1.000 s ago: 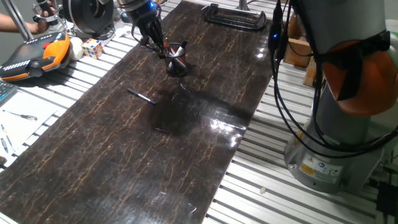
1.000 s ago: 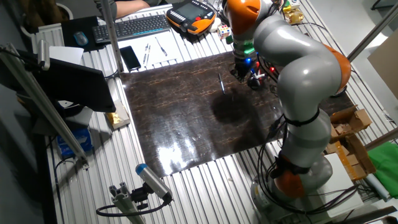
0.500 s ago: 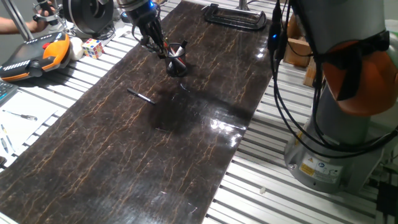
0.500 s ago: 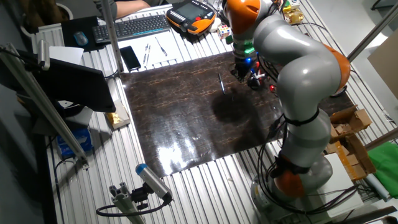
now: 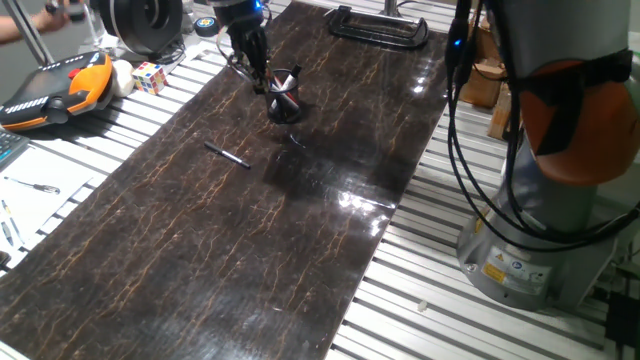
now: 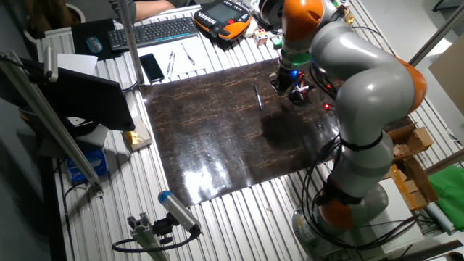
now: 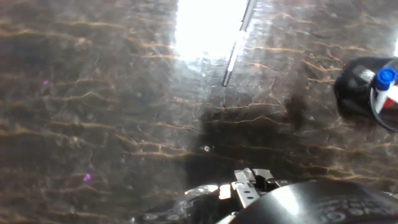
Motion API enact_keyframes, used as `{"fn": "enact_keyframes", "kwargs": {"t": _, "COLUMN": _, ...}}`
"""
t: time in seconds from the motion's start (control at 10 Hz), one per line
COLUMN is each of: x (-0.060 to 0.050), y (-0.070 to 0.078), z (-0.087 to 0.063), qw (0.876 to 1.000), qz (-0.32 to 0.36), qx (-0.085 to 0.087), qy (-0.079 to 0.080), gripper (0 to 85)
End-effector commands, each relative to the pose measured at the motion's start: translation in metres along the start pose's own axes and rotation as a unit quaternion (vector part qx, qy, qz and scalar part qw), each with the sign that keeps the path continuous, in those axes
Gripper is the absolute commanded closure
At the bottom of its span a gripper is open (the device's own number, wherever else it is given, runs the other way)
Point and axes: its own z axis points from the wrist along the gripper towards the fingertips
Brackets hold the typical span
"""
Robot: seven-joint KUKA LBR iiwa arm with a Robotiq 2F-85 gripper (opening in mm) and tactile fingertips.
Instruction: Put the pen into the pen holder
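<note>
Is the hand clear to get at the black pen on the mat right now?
Probably yes. The pen lies flat on open dark mat with nothing touching it. The hand sits up beside the pen holder, apart from the pen, with bare mat between them.

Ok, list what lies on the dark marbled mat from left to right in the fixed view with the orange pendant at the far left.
Thin black pen with a silvery tip, lying flat on the mat → small round black mesh pen holder, with pens standing in it.
</note>
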Motion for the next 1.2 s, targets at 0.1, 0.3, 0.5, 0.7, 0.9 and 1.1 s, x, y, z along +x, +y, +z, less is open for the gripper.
{"fn": "enact_keyframes", "kwargs": {"t": 0.1, "x": 0.000, "y": -0.001, "z": 0.000, "qw": 0.999, "qz": 0.027, "qx": -0.014, "qy": 0.020, "gripper": 84.3}}
{"fn": "enact_keyframes", "kwargs": {"t": 0.3, "x": 0.000, "y": -0.001, "z": 0.000, "qw": 0.997, "qz": 0.036, "qx": 0.049, "qy": -0.057, "gripper": 84.3}}
{"fn": "enact_keyframes", "kwargs": {"t": 0.5, "x": 0.000, "y": -0.001, "z": 0.000, "qw": 0.999, "qz": 0.031, "qx": 0.026, "qy": -0.026, "gripper": 84.3}}
{"fn": "enact_keyframes", "kwargs": {"t": 0.7, "x": 0.000, "y": -0.001, "z": 0.000, "qw": 0.998, "qz": 0.048, "qx": 0.040, "qy": -0.027, "gripper": 82.7}}
{"fn": "enact_keyframes", "kwargs": {"t": 0.9, "x": -0.010, "y": 0.019, "z": -0.004, "qw": 0.996, "qz": 0.077, "qx": 0.041, "qy": -0.035, "gripper": 70.7}}
{"fn": "enact_keyframes", "kwargs": {"t": 1.1, "x": -0.021, "y": 0.038, "z": -0.001, "qw": 0.990, "qz": 0.097, "qx": 0.062, "qy": -0.077, "gripper": 64.3}}
